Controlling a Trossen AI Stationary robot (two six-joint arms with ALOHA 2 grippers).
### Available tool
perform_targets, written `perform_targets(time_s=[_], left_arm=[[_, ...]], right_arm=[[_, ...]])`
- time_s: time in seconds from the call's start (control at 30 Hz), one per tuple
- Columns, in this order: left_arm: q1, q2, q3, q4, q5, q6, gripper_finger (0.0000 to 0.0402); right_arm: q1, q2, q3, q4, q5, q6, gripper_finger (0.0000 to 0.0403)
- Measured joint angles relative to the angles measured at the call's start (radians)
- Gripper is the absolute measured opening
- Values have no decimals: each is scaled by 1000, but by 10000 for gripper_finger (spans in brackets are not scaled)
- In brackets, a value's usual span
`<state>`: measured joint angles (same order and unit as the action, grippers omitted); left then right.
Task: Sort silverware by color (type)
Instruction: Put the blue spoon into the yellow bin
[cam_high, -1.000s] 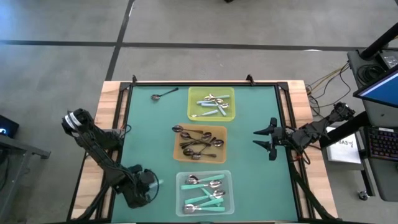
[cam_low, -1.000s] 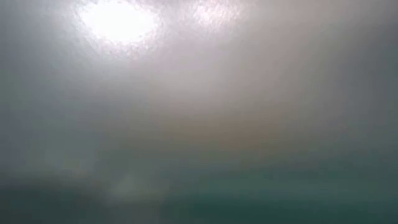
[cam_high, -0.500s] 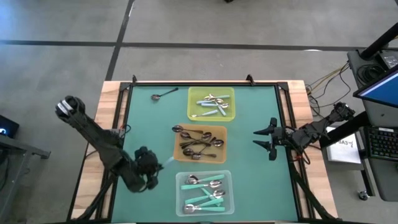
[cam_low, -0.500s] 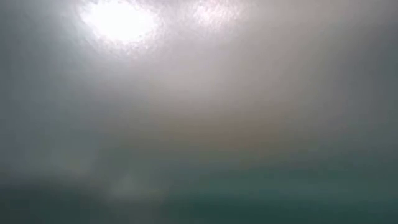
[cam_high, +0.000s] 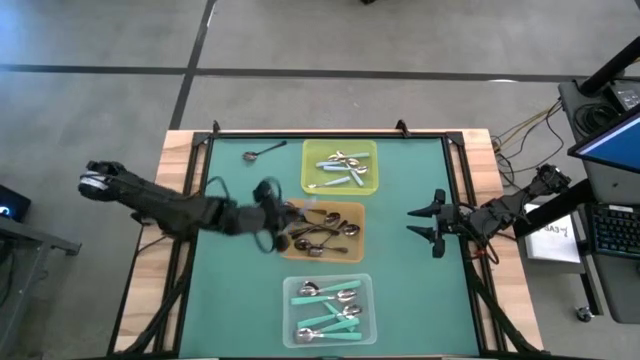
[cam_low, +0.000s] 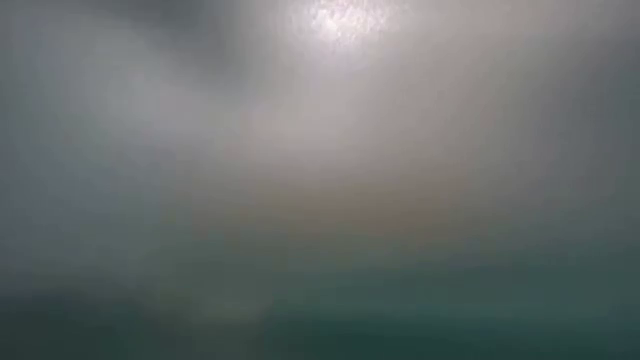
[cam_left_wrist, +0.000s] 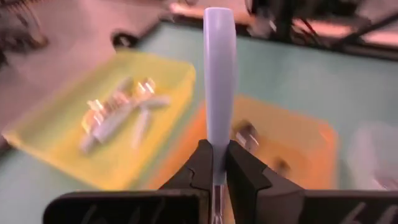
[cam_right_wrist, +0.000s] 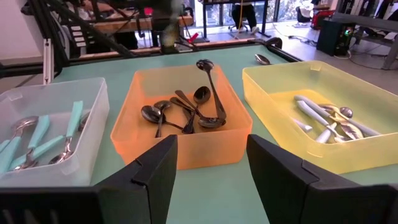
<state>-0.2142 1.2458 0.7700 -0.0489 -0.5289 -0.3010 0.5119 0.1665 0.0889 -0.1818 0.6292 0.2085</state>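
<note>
My left gripper (cam_high: 272, 213) hangs above the left rim of the orange tray (cam_high: 352, 212), shut on a spoon with a pale blue handle (cam_left_wrist: 219, 74) that sticks out ahead of the fingers. The orange tray holds dark spoons (cam_right_wrist: 186, 112). The yellow tray (cam_high: 371, 150) holds pale-handled spoons (cam_high: 340, 168). The clear tray (cam_high: 365, 285) holds teal-handled spoons (cam_high: 325, 305). One dark spoon (cam_high: 263, 153) lies alone on the mat at the far left. My right gripper (cam_high: 432, 224) waits open at the table's right side. The low view shows only haze. My left gripper pinches the spoon's pale blue handle (cam_left_wrist: 217, 142) between its two fingers, at the end where it meets the metal stem. The handle runs along the fingers, its free end pointing forward and away. The spoon is lifted clear of the table and trays; its bowl is hidden behind the fingers.
The three trays stand in a row down the middle of the green mat (cam_high: 410, 290), yellow farthest, clear nearest. A black frame (cam_high: 196, 190) edges the mat. Bare mat lies left and right of the trays.
My left gripper has risen from the near left of the mat, beside the clear tray, and swung toward the far and right to the orange tray's left rim, turning as it went. It has stayed shut on the pale-handled spoon, which travelled with it.
</note>
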Motion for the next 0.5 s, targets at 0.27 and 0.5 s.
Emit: perform_targets(time_s=[0.27,0.5], left_arm=[[307,140,2,446,272,244,7],[470,343,2,845,397,242,20]], right_arm=[[0,0,0,0,0,0,185],[0,0,0,0,0,0,185]])
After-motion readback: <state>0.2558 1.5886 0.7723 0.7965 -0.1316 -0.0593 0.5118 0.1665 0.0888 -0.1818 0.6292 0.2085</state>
